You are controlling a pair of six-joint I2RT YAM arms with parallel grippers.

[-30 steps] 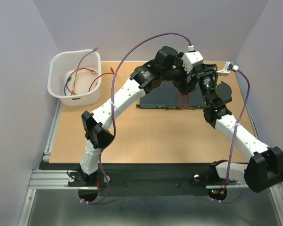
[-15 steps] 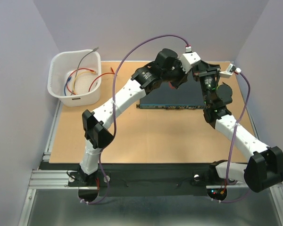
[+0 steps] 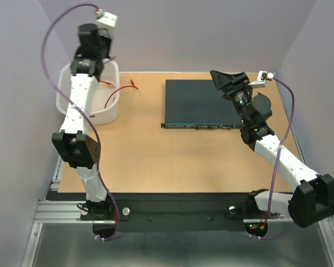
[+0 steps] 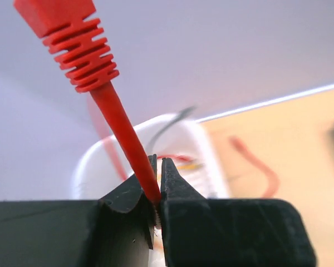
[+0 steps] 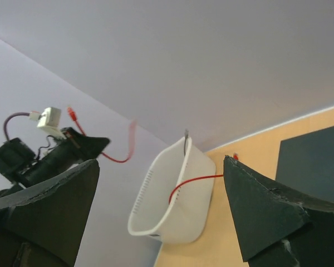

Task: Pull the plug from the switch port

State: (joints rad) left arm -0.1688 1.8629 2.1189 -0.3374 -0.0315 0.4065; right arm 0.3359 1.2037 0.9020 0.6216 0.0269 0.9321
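The red plug [image 4: 61,39] is out of the switch and sticks up past my left gripper [image 4: 157,164], which is shut on its red cable just below the ribbed boot. That gripper [image 3: 97,50] hangs high above the white basket [image 3: 108,111] at the back left. The switch [image 3: 203,103], a flat dark box with a teal socket face, lies at the back right of the table. My right gripper [image 3: 228,80] is open and empty above the switch's far right corner. In the right wrist view the plug [image 5: 71,114] and left gripper [image 5: 80,146] show far off.
The basket [image 5: 172,206] holds several coloured cables. A second red cable [image 3: 121,90] trails from its rim onto the wooden table [image 3: 172,161]. Walls close in on the left, back and right.
My left arm swung from over the switch to high above the basket, carrying the red cable with its plug. My right gripper opened and sank slightly.
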